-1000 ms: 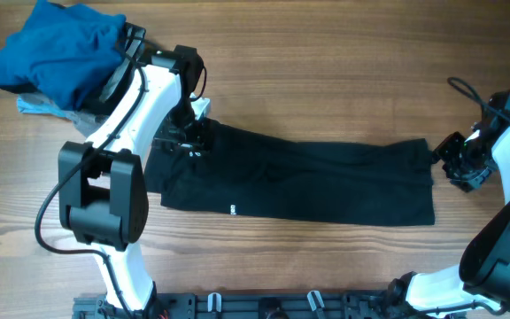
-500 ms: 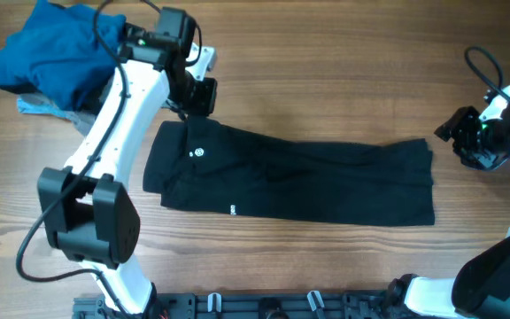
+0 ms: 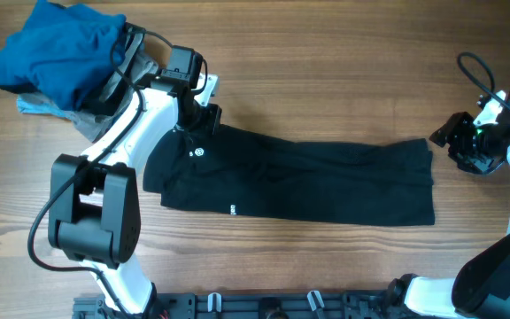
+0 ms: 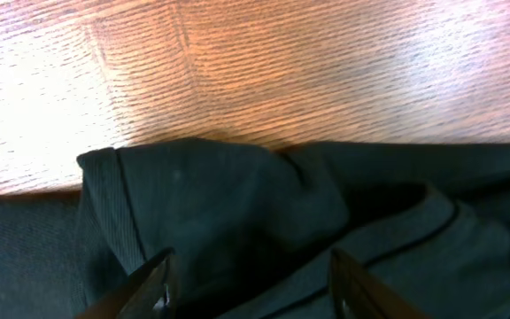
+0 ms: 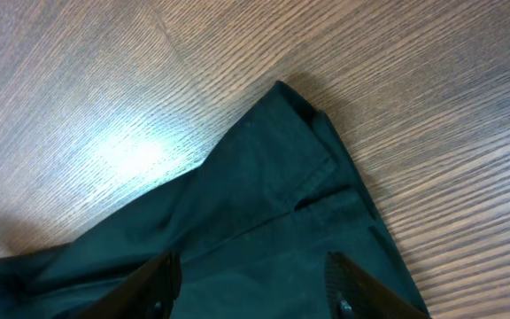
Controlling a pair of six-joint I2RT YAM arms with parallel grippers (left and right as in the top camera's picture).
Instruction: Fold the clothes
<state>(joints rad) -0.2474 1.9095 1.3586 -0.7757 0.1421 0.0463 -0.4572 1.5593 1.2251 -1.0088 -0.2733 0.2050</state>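
Since half a second ago the left gripper (image 3: 204, 113) has dropped back toward 6 o'clock, from above the cloth to its upper left corner; the right gripper (image 3: 457, 146) has barely shifted. On the wooden table (image 3: 326, 53) the black trousers (image 3: 299, 182) lie flat, stretched from 9 o'clock to 3 o'clock across the middle. A blue garment heap (image 3: 51, 49) sits at the table's 10 o'clock corner, well apart from the right arm. In the left wrist view the left gripper (image 4: 251, 283) has its fingers (image 4: 149, 283) spread over the waistband. In the right wrist view the right gripper (image 5: 251, 283) is likewise spread, holding nothing, over the leg's corner.
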